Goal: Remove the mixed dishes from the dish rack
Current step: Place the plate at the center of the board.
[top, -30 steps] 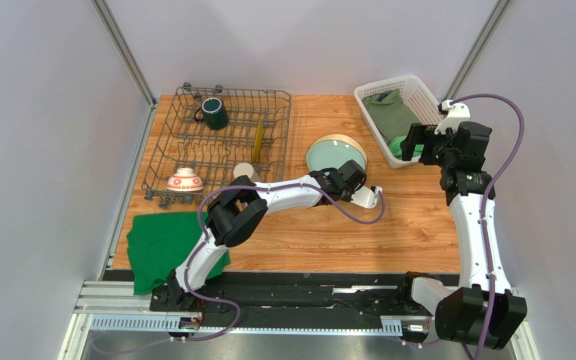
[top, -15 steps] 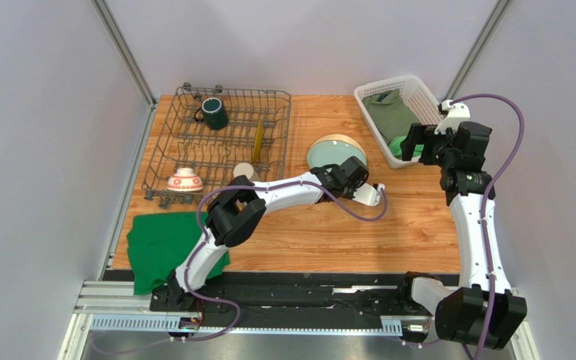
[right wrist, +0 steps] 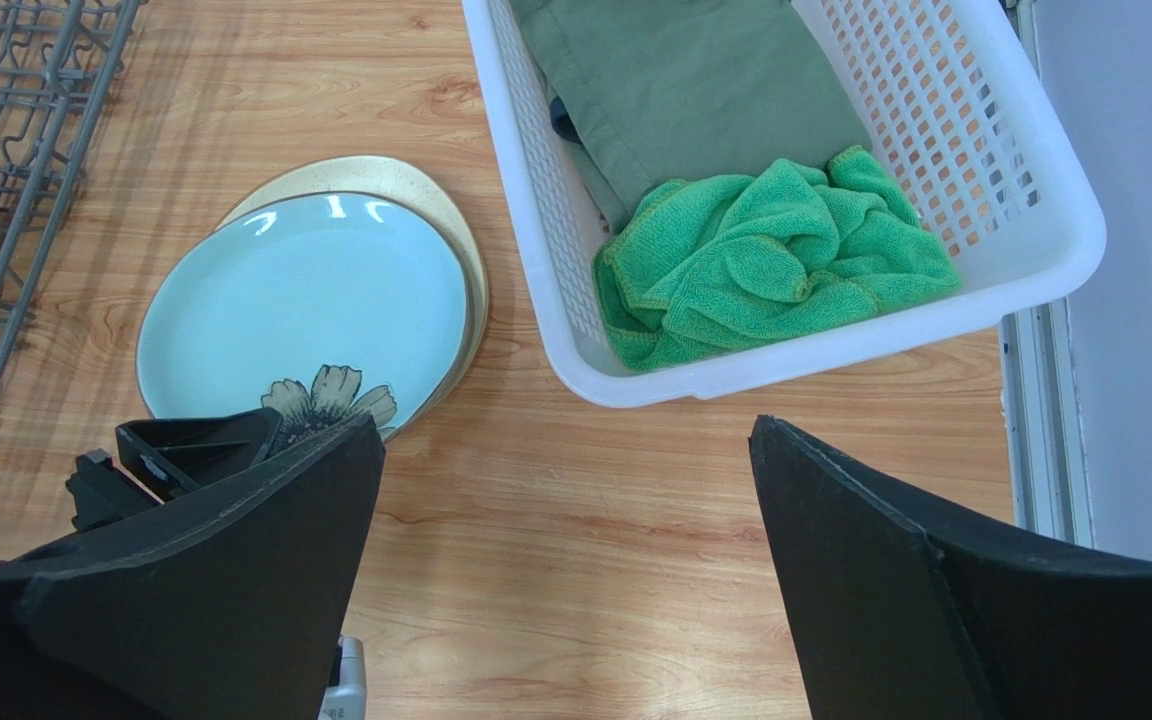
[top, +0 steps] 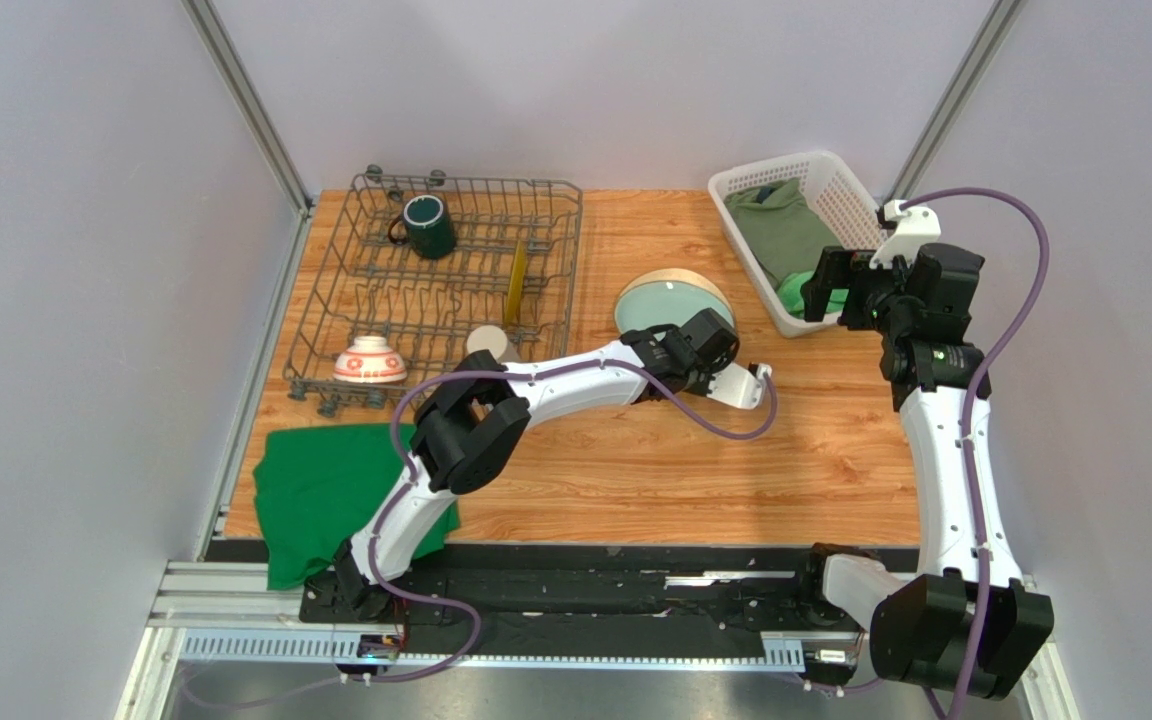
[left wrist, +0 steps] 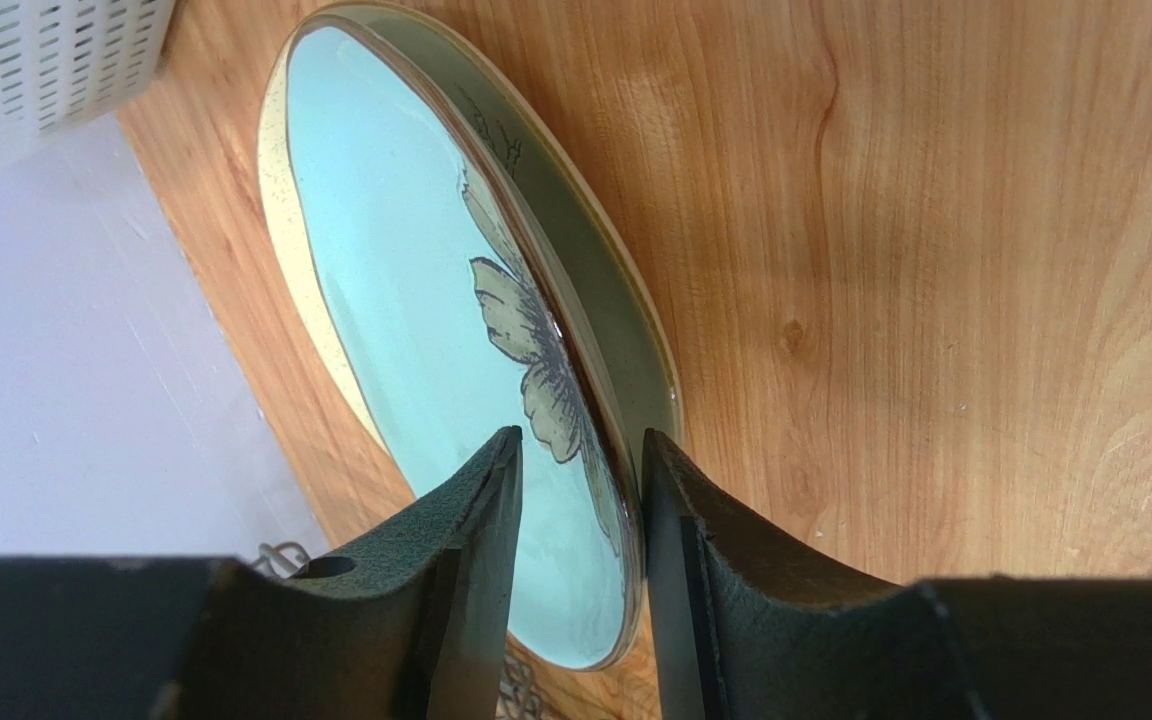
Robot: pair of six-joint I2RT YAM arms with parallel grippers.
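Observation:
The pale teal plate (top: 669, 311) lies tilted on a cream plate (right wrist: 458, 228) on the table, right of the dish rack (top: 330, 285). My left gripper (left wrist: 575, 450) straddles the plate's near rim (left wrist: 402, 255). One finger touches the rim's underside and the other stands a little off the top face. The rack holds the dark green mug (top: 428, 225), the upright yellow plate (top: 516, 282), the beige cup (top: 488, 342) and the red-and-white bowl (top: 369, 360). My right gripper (right wrist: 567, 450) is wide open and empty, high over the table beside the basket.
A white lattice basket (top: 734, 189) with green cloths stands at the back right. A green cloth (top: 334, 488) lies at the front left, below the rack. Bare wood lies in front of the plates.
My left wrist has barely moved at the teal plate's near edge. The plate and the right arm have not moved.

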